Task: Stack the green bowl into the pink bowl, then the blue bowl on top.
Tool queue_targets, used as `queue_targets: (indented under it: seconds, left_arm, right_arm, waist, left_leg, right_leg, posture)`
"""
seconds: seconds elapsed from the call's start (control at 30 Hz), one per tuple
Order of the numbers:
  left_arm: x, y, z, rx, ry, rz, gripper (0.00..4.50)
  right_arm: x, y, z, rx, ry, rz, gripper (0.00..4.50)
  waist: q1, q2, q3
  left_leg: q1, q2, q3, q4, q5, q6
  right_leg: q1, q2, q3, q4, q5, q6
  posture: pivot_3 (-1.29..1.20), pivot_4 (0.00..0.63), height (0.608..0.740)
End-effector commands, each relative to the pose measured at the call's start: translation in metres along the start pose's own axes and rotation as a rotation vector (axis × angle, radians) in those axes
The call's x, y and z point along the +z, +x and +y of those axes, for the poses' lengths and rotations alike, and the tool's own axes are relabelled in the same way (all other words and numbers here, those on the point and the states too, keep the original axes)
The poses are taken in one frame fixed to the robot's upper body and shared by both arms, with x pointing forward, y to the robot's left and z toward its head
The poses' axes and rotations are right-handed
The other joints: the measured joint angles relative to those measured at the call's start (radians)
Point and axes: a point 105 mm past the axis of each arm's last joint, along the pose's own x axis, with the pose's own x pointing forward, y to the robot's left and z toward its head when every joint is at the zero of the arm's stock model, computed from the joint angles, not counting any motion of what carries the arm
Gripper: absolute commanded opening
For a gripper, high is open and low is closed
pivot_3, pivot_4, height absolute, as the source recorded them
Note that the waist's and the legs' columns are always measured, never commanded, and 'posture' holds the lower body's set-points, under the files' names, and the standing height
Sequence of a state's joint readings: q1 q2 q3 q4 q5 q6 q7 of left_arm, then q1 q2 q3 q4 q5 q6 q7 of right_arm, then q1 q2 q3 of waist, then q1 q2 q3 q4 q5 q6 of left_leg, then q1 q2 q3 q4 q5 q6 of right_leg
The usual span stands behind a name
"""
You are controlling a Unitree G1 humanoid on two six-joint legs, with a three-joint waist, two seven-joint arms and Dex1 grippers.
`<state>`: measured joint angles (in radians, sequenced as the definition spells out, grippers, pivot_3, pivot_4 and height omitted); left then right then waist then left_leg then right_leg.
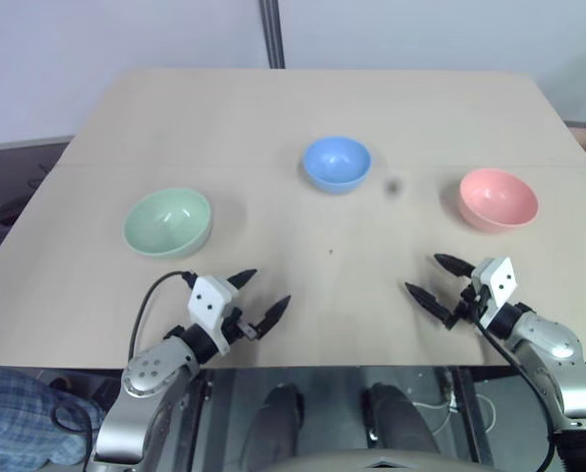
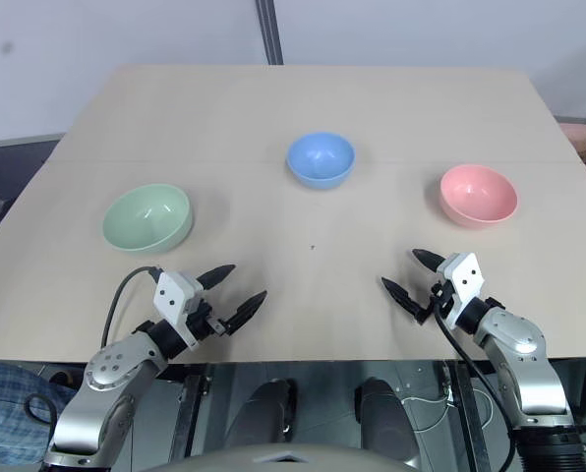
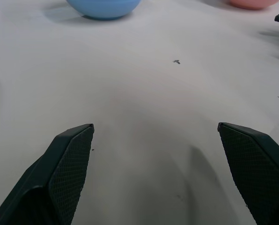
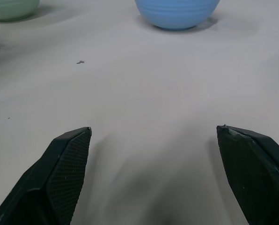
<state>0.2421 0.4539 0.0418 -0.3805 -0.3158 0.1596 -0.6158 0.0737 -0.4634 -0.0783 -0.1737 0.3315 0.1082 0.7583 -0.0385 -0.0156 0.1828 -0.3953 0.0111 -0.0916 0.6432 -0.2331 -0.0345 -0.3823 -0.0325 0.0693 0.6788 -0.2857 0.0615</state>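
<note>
Left gripper and right gripper rested on the table wide open, empty, low in frame. Green bowl sat centre-left, blue bowl upper centre, pink bowl right, well apart on table. Best approach likely: left jaws straddle green rim, lift level.

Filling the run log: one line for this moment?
stage: start | green bowl, pink bowl, blue bowl: apart, unstacked | both jaws open, empty

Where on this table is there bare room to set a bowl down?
The table is bare beyond the blue bowl, and between the green bowl and pink bowl. Open left gripper and right gripper bound a bare near strip. Nowhere is crowded.
</note>
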Motion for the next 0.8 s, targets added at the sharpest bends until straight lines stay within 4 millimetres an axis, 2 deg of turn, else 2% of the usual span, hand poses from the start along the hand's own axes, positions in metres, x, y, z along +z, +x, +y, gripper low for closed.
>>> queue_targets:
  seconds: [0.03, 0.8]
  left_arm:
    - [0.0064, -0.0026, 0.0014, -0.002, 0.031, -0.027, 4.48]
    - [0.0136, 0.0006, 0.0004, -0.031, 0.041, -0.080, 4.48]
  right_arm:
    - [0.0071, -0.0015, -0.0003, 0.004, -0.017, -0.031, 4.50]
    - [0.0084, -0.0021, -0.0015, 0.009, -0.024, -0.041, 4.50]
  waist:
    - [0.000, 0.000, 0.000]
    - [0.000, 0.000, 0.000]
  left_leg:
    - [0.000, 0.000, 0.000, 0.000, 0.000, 0.000]
    - [0.000, 0.000, 0.000, 0.000, 0.000, 0.000]
  right_leg:
    - [0.000, 0.000, 0.000, 0.000, 0.000, 0.000]
    - [0.000, 0.000, 0.000, 0.000, 0.000, 0.000]
  posture:
    - [0.00, 0.150, 0.740]
    - [0.00, 0.150, 0.740]
